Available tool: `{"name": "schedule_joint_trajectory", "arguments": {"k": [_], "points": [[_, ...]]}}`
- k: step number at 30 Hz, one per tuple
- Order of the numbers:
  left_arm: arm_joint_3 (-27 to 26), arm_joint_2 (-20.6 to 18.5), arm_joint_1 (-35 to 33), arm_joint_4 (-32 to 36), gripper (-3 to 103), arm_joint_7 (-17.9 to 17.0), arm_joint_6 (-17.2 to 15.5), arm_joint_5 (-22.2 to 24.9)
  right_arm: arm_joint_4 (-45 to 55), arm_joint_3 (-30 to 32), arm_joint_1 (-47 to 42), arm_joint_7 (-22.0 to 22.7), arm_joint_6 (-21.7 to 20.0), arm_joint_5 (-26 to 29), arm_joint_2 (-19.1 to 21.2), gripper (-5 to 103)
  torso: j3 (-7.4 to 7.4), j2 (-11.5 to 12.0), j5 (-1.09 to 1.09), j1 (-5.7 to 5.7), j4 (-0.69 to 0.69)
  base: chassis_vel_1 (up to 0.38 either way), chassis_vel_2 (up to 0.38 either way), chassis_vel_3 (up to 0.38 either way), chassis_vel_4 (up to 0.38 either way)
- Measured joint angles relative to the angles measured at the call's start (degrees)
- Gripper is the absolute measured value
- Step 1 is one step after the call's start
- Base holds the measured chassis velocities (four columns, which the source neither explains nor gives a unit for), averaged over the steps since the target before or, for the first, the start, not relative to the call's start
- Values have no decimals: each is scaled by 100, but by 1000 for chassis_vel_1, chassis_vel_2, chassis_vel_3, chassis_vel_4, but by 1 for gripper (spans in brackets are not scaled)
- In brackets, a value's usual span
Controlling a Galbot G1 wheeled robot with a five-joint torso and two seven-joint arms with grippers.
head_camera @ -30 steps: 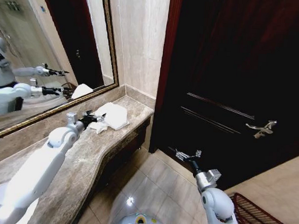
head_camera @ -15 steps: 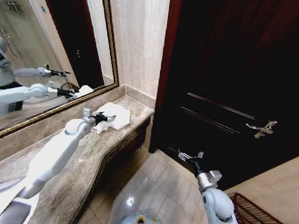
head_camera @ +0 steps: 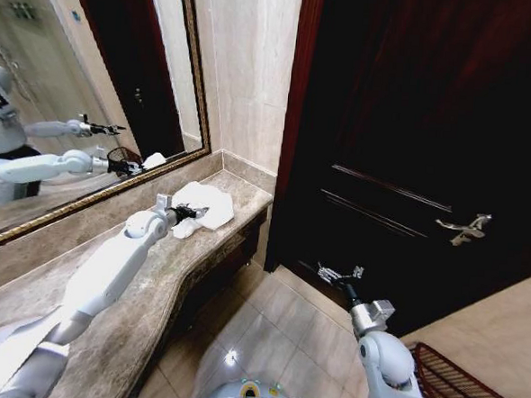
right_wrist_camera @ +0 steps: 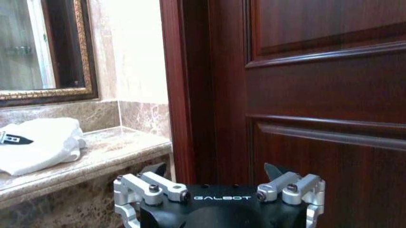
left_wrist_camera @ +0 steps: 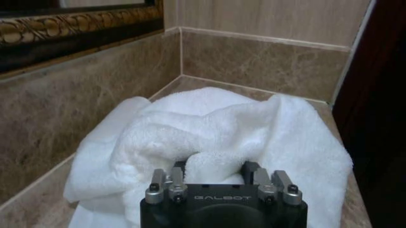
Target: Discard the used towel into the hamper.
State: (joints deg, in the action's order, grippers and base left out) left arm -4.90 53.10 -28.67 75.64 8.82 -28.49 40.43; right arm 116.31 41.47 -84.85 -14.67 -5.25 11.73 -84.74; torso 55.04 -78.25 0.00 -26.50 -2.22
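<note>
Left gripper (left_wrist_camera: 219, 167) sits at the near edge of the crumpled white terry towel (left_wrist_camera: 216, 133), fingers apart with a fold of cloth between them, on the brown marble counter (head_camera: 157, 274) at its far end by the gilt-framed mirror (head_camera: 83, 89). Dark reddish-brown ribbed hamper (head_camera: 461, 387) stands on the tiled floor, near right. Right gripper (head_camera: 337, 274) hangs spread open before the dark wooden door (head_camera: 414, 136).

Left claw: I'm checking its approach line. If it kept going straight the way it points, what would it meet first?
The towel. The left claw points straight into the white heap on the marble counter, with its fingers open at a fold. Beyond the towel stands the corner wall.
</note>
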Motion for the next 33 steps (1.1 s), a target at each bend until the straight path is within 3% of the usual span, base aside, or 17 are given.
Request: {"name": "schedule_joint_trajectory", "arguments": {"k": [7, 17, 19, 26, 30, 33], "points": [[-29, -6, 17, 43, 39, -88, 105, -149, 53, 25, -24, 28, -3, 0, 9, 100, 0, 0, 0, 0, 0, 0, 0, 0, 0], [-505, -47, -270, 583, 13, -409, 661, -250, 158, 16, -104, 46, 17, 1, 10, 100, 0, 0, 0, 0, 0, 0, 0, 0, 0], [-796, -118, -473, 970, 7, -518, 782, -270, 193, 0, -119, 59, 31, -6, -4, 100, 0, 0, 0, 0, 0, 0, 0, 0, 0], [-1556, -275, -1123, 2042, 6, -753, 879, -206, 347, -8, -167, 100, 29, -1, -10, 100, 0, 0, -1, 0, 0, 0, 0, 0, 0], [-2060, -371, -1945, 3345, 6, -1319, 833, -97, 449, -6, -190, 108, 6, 12, -35, 100, -1, 0, 0, 0, -1, 0, 0, 0, 0], [-2226, -328, -2215, 3714, 6, -1498, 828, -98, 474, 4, -213, 108, 10, 12, -59, 100, -1, 0, 1, 1, -1, 0, 0, 0, 0]]}}
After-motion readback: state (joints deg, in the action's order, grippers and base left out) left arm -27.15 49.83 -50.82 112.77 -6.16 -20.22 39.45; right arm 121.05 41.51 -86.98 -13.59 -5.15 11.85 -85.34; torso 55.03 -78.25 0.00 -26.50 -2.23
